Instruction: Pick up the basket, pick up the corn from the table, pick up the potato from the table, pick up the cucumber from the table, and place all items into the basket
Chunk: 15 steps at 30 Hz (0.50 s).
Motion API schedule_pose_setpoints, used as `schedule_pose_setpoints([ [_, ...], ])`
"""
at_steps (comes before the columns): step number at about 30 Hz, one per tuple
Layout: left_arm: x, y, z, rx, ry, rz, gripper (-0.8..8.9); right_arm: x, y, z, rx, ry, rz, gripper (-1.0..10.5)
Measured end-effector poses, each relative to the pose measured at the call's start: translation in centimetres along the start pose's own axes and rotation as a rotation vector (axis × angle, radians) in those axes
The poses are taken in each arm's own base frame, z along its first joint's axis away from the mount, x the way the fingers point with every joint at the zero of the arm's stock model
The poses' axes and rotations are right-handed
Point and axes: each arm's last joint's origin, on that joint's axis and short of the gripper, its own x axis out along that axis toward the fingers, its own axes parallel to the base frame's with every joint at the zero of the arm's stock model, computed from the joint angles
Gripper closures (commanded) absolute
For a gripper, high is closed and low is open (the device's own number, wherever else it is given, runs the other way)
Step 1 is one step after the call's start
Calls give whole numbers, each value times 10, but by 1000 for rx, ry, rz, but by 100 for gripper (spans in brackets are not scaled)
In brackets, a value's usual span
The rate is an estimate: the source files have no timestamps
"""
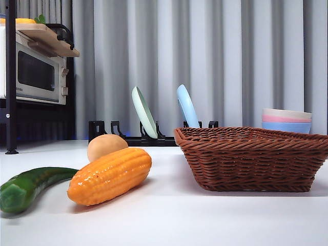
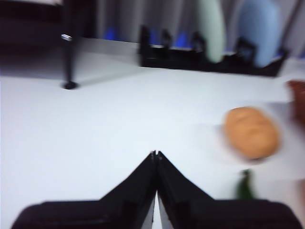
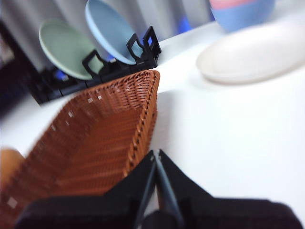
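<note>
Both grippers have their black jaws pressed together at the tips and hold nothing: the left gripper (image 2: 156,153) hangs over bare white table (image 1: 169,220) with the potato (image 2: 251,132) a little way off, and the right gripper (image 3: 156,153) hangs just beside the braided rim of the basket (image 3: 100,129). Neither arm shows in the front view. Largest of the task's things, the basket (image 1: 253,159) stands on the right of the table, dark brown wicker with flared sides; its right end is cut off by the picture's edge, and from the low front camera its inside is hidden (the right wrist view shows only bare weave along one inner wall). Left of it, well apart, lies the cucumber (image 1: 31,185), dark green and glossy, curved, its near end cropped at the left edge. Its other end runs behind the corn (image 1: 110,175), a fat orange-yellow cob with rows of kernels lying slantwise near the camera. Behind the corn, partly covered by it, sits the smooth tan potato (image 1: 105,145). In the left wrist view the potato is blurred, and only a dark green sliver of cucumber (image 2: 245,185) shows.
</note>
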Motion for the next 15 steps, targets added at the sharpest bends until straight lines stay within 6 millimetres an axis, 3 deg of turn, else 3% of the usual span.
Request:
schedule_pose_setpoints([
  [6,0,-3,3,-163,-11,-104,819,0,1,2,174,-21,9,949],
  [12,-2,-5,7,-213,-2,-123,821,-2,4,9,171,-28,13,956],
  [15,-9,-9,25,-216,-22,-129,821,-6,11,24,135,-50,24,956],
])
